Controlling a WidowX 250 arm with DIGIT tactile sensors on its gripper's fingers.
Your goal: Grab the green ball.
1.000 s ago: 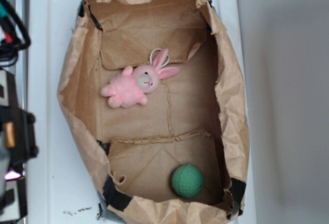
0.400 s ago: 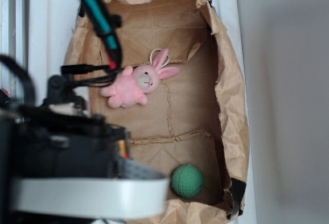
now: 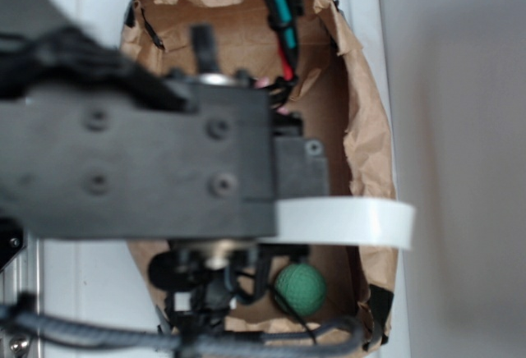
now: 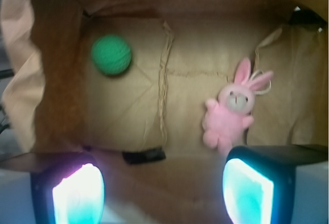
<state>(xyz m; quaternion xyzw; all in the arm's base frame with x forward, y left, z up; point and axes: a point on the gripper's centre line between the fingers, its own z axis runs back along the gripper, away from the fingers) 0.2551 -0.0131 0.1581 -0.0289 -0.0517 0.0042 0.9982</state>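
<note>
The green ball (image 4: 111,55) lay in the upper left of the wrist frame, on the floor of the brown paper bag (image 4: 31,80). The fingers (image 4: 77,196) stood spread and empty at the bottom edge, well apart from it. A pink plush bunny (image 4: 231,113) lay right of centre. No writing was legible.

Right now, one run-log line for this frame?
phase: approach | gripper: open, empty, above bag | green ball: on bag floor, untouched | pink bunny: lying apart from ball | paper bag: open
</note>
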